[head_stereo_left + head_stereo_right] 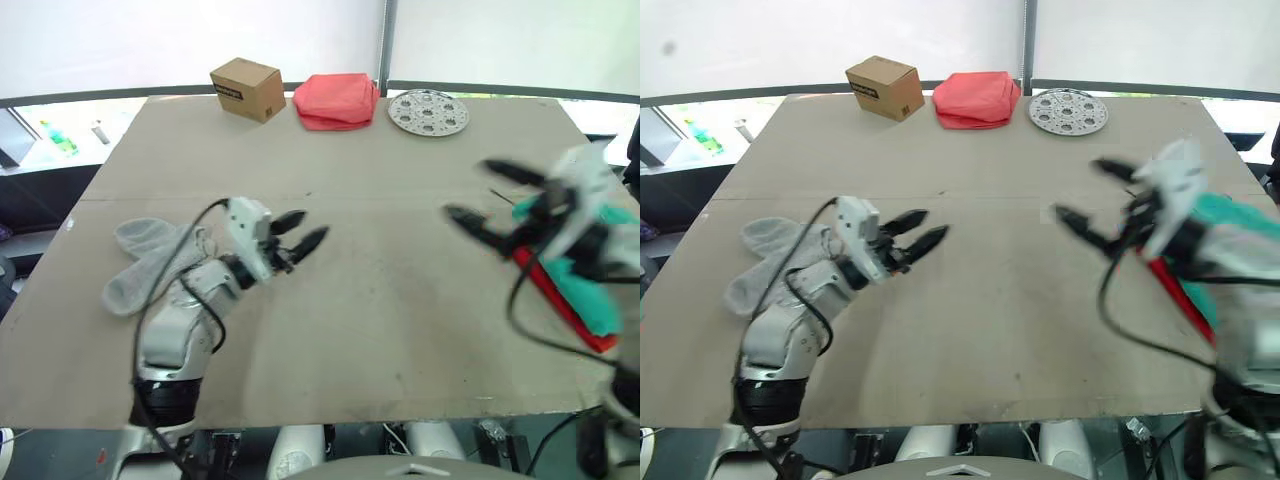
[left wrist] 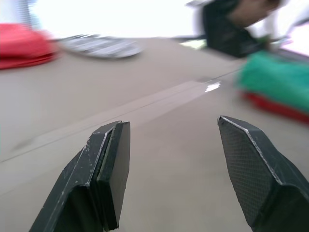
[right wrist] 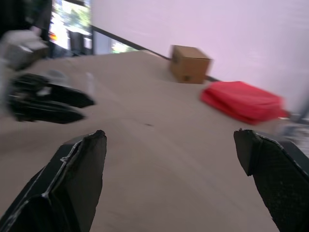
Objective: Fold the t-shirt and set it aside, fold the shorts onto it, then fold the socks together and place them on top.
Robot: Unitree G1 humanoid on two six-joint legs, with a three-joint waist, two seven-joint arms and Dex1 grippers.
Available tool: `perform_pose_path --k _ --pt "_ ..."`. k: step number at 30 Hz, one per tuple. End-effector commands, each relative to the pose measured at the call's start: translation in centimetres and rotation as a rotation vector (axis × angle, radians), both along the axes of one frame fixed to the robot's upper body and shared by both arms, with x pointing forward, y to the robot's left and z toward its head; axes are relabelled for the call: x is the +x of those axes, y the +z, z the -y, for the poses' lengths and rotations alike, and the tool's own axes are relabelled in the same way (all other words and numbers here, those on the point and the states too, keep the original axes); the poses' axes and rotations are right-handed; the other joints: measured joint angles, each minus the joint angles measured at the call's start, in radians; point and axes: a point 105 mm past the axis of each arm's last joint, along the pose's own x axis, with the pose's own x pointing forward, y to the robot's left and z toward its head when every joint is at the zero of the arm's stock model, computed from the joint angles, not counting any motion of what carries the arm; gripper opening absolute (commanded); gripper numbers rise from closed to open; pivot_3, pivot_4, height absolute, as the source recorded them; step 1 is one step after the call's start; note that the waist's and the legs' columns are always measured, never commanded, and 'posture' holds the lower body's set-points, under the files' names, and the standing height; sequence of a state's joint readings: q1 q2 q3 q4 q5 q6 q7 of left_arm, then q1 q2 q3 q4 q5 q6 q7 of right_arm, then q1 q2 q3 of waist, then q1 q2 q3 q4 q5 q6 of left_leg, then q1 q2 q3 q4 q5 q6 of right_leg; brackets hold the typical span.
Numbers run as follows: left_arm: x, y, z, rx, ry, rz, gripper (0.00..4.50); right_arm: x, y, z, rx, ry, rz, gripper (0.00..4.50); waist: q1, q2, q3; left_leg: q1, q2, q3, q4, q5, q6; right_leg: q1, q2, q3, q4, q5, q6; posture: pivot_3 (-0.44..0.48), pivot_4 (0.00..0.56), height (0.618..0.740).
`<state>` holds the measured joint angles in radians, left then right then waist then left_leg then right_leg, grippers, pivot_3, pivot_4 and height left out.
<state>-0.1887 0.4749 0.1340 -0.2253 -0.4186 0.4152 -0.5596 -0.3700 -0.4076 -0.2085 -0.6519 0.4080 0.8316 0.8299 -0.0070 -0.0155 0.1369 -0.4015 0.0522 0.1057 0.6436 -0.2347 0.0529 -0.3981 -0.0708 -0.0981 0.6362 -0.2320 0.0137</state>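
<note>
Socks [image 1: 140, 265] lie loose behind left tool [image 1: 300, 232]; shorts [image 1: 590, 295] stacked on t-shirt [image 1: 560, 300] beside right tool [image 1: 480, 200]. Both tools spread, empty. Risk: pinching one sock only.

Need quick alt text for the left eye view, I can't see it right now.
Both grippers hover open over the table: left gripper beside the grey socks, right gripper by the folded teal shorts stacked on the red t-shirt at the right edge.
</note>
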Motion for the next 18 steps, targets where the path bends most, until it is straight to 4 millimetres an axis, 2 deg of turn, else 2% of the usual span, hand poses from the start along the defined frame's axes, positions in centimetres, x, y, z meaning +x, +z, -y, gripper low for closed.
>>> perform_pose_path --k 1,5,9,15,18 --pt "0.1 0.5 -4.1 0.098 0.206 0.027 3.15 -1.1 0.6 -3.6 0.005 0.120 0.079 4.49 0.007 0.000 0.000 0.000 -0.001 0.000 0.000 0.000 0.000 0.000 0.000 0.000 0.000 0.000 0.000 0.000 0.150 0.740" --pt "-0.2 -1.0 -8.9 0.223 0.381 -0.052 3.15 -1.2 -1.0 -6.2 -0.023 0.196 0.079 4.49 0.008 -0.001 0.000 0.000 -0.002 0.000 0.001 -0.001 0.001 0.000 -0.001 -0.001 0.000 0.000 0.000 0.000 0.150 0.740" --pt "0.1 -2.0 -11.7 0.316 0.425 -0.110 3.15 -1.3 -1.5 -7.1 -0.020 0.224 0.081 4.49 0.010 -0.001 0.000 0.001 -0.002 0.000 0.001 -0.002 0.002 0.000 -0.002 -0.001 -0.001 -0.002 -0.003 0.000 0.150 0.740" --pt "0.1 -2.1 -14.0 0.387 0.427 -0.129 3.15 -1.2 -2.4 -5.9 -0.031 0.195 0.072 4.49 0.016 -0.002 -0.001 0.000 -0.002 0.000 -0.001 -0.002 0.001 -0.002 -0.004 -0.001 -0.001 -0.002 -0.004 0.000 0.150 0.740" --pt "-0.1 -3.2 -13.8 0.381 0.399 -0.187 3.15 -1.1 -2.8 -5.4 -0.031 0.164 0.062 4.49 0.016 -0.002 -0.001 0.000 -0.002 0.000 -0.003 -0.001 0.000 -0.004 -0.005 -0.001 -0.001 -0.002 -0.004 0.000 0.150 0.740"
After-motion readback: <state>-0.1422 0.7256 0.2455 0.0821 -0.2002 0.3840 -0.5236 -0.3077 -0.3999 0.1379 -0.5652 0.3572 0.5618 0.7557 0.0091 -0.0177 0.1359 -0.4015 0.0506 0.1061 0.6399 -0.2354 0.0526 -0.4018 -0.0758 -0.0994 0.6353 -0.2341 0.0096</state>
